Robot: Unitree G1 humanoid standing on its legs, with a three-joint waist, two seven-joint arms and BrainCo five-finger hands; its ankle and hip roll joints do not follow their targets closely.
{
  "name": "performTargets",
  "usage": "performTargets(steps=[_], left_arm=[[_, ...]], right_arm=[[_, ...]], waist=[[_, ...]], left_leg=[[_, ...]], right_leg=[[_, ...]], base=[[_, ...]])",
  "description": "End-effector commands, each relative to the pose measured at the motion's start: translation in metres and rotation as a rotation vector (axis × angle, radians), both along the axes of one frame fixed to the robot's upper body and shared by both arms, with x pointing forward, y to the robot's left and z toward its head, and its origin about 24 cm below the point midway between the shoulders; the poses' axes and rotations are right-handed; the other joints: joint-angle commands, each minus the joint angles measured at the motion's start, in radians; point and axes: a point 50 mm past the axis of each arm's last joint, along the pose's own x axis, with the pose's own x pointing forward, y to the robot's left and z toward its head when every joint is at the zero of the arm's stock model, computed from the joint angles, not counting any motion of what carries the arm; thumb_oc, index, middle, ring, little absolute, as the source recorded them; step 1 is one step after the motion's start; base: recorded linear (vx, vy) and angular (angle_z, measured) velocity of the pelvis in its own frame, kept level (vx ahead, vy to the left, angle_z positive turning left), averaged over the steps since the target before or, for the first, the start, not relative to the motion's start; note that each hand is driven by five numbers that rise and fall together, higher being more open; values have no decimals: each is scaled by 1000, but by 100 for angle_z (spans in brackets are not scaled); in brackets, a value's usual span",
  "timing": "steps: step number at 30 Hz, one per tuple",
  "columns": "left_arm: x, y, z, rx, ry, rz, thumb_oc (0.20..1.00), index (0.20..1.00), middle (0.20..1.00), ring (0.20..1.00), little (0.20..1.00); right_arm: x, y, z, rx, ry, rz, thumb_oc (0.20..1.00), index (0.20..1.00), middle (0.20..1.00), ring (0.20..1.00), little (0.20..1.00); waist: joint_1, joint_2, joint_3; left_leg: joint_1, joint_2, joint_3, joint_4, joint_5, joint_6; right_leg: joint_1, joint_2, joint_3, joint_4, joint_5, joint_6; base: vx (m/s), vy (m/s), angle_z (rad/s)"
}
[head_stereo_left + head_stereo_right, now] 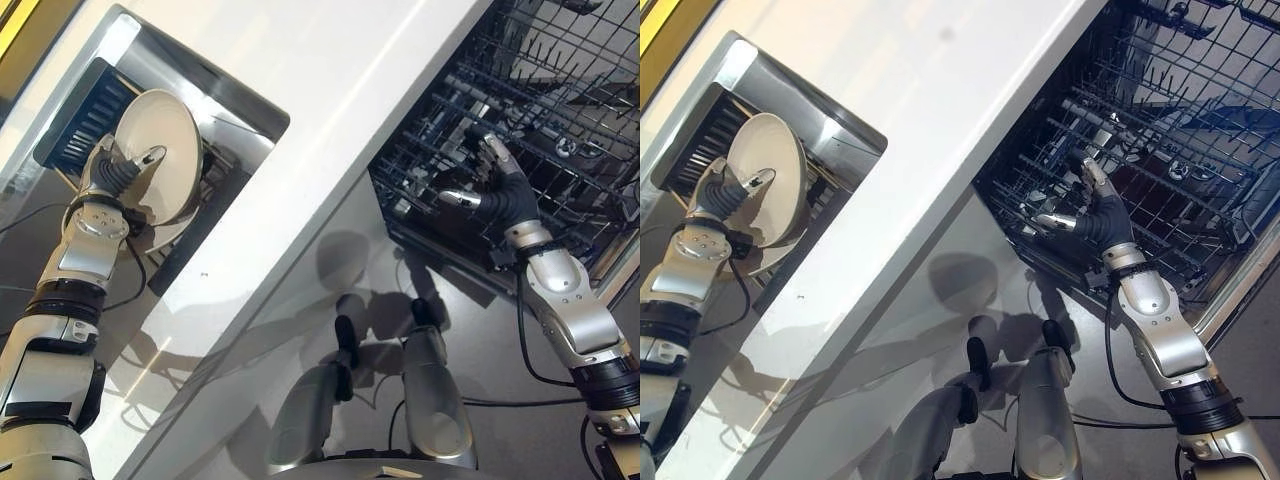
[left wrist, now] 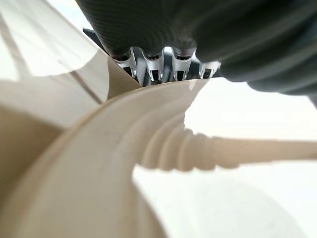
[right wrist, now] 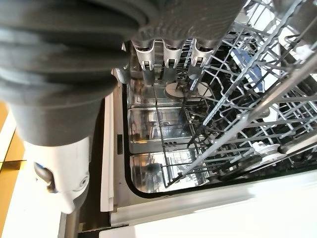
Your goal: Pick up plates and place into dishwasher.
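Plates: we count one cream plate (image 1: 160, 150) for certain, standing tilted on its edge over the steel sink (image 1: 245, 95) at our left, with a second pale rim (image 1: 165, 232) just under it that we cannot make out fully. Our left hand (image 1: 125, 170) is open around the upper plate at its rim, thumb over the face, fingers spread behind it. We can read no writing anywhere. One white counter (image 1: 330, 130) runs between sink and dishwasher, above a grey floor (image 1: 480, 340). A dark ridged drainer (image 1: 85, 125) lies at the sink's far side. On our right, our right hand (image 1: 495, 185) reaches into the open dishwasher's one pulled-out wire rack (image 1: 560, 110), fingers straight and spread, clear of the wires and holding nothing.
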Motion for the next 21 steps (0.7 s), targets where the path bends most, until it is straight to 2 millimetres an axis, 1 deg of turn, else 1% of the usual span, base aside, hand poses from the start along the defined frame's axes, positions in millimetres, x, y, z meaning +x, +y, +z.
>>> performTargets(steps=[1, 4, 8, 9, 12, 13, 14, 15, 19, 21], left_arm=[[-1, -11, -37, -35, 214, -144, 1000, 1000, 1000, 1000, 1000], [-1, -18, -33, -85, 181, -222, 1000, 1000, 1000, 1000, 1000], [0, -29, -19, -126, 86, -302, 1000, 1000, 1000, 1000, 1000], [0, -37, -12, -154, 40, -353, 1000, 1000, 1000, 1000, 1000], [0, -52, -1, -200, -37, -440, 1000, 1000, 1000, 1000, 1000], [-1, -56, 2, -197, -53, -454, 909, 909, 909, 909, 909], [-1, -58, 3, -191, -61, -460, 799, 799, 799, 799, 799], [-1, -62, 5, -172, -77, -475, 200, 200, 200, 200, 200], [-2, -70, 13, -172, -135, -497, 200, 200, 200, 200, 200], [-3, -70, 13, -173, -140, -503, 200, 200, 200, 200, 200]], right_arm=[[-5, 14, 42, 12, -185, 83, 1000, 1000, 1000, 1000, 1000], [-6, 10, 41, 3, -181, 82, 1000, 1000, 1000, 1000, 1000], [-8, 6, 39, 6, -177, 80, 1000, 1000, 1000, 1000, 1000], [-8, 5, 39, 11, -175, 79, 1000, 1000, 1000, 1000, 1000], [-8, 4, 36, 18, -170, 74, 1000, 1000, 1000, 1000, 1000], [-8, 3, 35, 21, -171, 73, 1000, 1000, 1000, 1000, 1000], [-8, 4, 35, 22, -172, 75, 1000, 1000, 1000, 1000, 1000], [-8, 5, 34, 26, -174, 74, 1000, 1000, 1000, 1000, 1000], [-8, 7, 33, 40, -177, 64, 1000, 1000, 1000, 1000, 1000], [-8, 6, 32, 44, -176, 61, 1000, 1000, 1000, 1000, 1000]], waist=[[-21, -42, 8], [-22, -37, 8], [-18, -38, 6], [-14, -39, 5], [-6, -37, 4], [-4, -37, 4], [-2, -37, 5], [0, -38, 6], [8, -45, 6], [10, -48, 4]], left_leg=[[-37, -72, -26, 54, -23, 44], [-32, -73, -26, 56, -25, 43], [-30, -75, -29, 62, -31, 45], [-30, -75, -30, 62, -32, 45], [-28, -76, -34, 60, -32, 47], [-29, -77, -36, 60, -31, 48], [-30, -77, -38, 60, -31, 48], [-32, -78, -40, 60, -30, 49], [-37, -79, -44, 63, -29, 52], [-36, -78, -45, 64, -29, 52]], right_leg=[[18, 0, -53, -104, 91, -25], [24, -2, -52, -106, 90, -23], [30, -6, -56, -107, 87, -21], [33, -8, -59, -108, 86, -22], [37, -12, -67, -110, 85, -22], [37, -14, -71, -111, 85, -22], [37, -14, -72, -111, 85, -22], [36, -14, -75, -110, 86, -23], [35, -12, -81, -106, 85, -25], [37, -13, -84, -107, 85, -25]], base=[[0, 39, 0], [3, 12, 0], [0, 0, 0], [0, 0, 0], [0, 0, 0], [-17, -31, 1], [-29, -38, 3], [-29, -44, 3], [-16, -49, 5], [2, -34, 3]])
